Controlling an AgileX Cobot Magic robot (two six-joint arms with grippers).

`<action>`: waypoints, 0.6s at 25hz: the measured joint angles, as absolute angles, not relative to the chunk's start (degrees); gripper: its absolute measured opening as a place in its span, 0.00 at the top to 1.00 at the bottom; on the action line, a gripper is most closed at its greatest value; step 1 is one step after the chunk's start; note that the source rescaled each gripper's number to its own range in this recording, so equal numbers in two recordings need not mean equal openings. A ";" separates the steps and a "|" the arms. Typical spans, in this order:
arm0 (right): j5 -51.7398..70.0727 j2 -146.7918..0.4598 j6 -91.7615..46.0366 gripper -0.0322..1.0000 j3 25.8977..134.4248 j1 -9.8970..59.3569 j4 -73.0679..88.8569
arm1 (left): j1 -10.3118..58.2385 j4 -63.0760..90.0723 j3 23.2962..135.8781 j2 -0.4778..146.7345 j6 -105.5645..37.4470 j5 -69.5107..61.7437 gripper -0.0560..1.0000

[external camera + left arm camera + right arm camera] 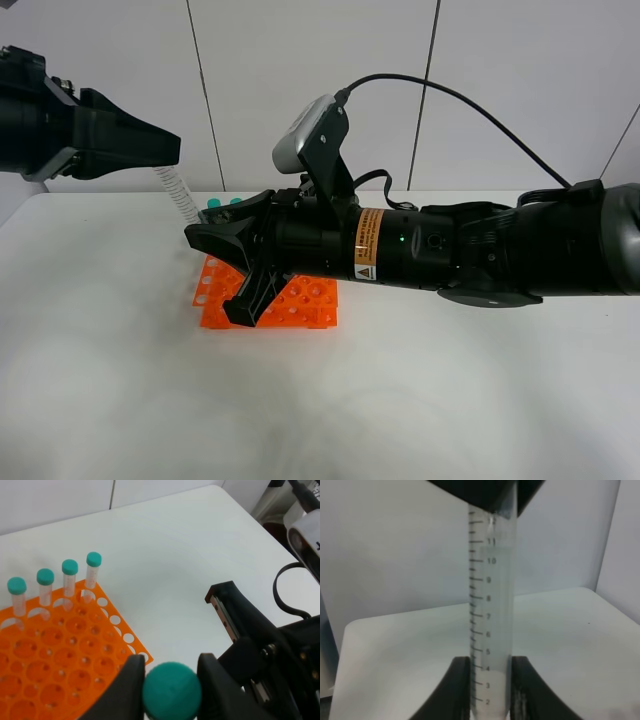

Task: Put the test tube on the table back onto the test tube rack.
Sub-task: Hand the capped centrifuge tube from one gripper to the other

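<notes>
The test tube (490,605) is up in the air, not lying on the table (120,400). It is held at a slant near the far edge, left of the middle, just beside the orange test tube rack (310,300). The left gripper (172,666) pinches its green cap (172,695). The right gripper (491,662) looks squeezed on both sides of the tube, low down. I think one arm is handing it to the other, because the right arm reaches over the rack. Four other tubes (69,580) stand along one rack edge, so many holes are free.
</notes>
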State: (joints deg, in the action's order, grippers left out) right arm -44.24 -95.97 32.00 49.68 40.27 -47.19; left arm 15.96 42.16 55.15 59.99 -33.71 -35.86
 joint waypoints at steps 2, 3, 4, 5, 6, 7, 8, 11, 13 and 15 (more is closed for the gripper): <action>-44.24 -95.97 32.00 0.96 49.68 40.27 -47.19 | 15.96 42.20 55.15 59.99 -33.78 -35.80 0.95; -44.24 -95.97 31.95 0.96 49.68 40.27 -47.21 | 15.96 42.20 55.15 59.99 -33.83 -35.74 0.95; -44.24 -95.97 31.95 0.96 49.68 40.27 -47.41 | 15.96 42.20 55.15 59.99 -33.83 -35.67 0.95; -44.36 -95.97 31.95 0.96 49.68 40.22 -47.89 | 15.96 42.20 55.15 59.99 -33.83 -35.67 0.95; -44.53 -95.97 32.01 0.96 49.68 40.16 -48.40 | 15.96 42.28 55.15 59.99 -33.83 -35.67 0.95; -44.68 -95.97 32.06 0.96 49.68 40.09 -48.97 | 15.96 42.57 55.15 59.99 -33.83 -35.67 0.95; -44.68 -95.97 32.29 0.96 49.68 40.09 -49.44 | 15.96 42.68 55.15 59.99 -33.88 -35.82 0.95; -44.68 -95.97 32.80 0.96 49.68 40.09 -49.86 | 15.96 42.67 55.15 59.99 -34.03 -35.95 0.95; -44.78 -95.97 33.06 0.91 49.68 40.09 -49.99 | 15.96 42.81 55.15 59.99 -34.03 -35.95 0.95; -45.43 -95.97 33.47 0.88 49.68 40.09 -50.65 | 16.02 43.04 55.15 59.99 -34.03 -35.84 0.95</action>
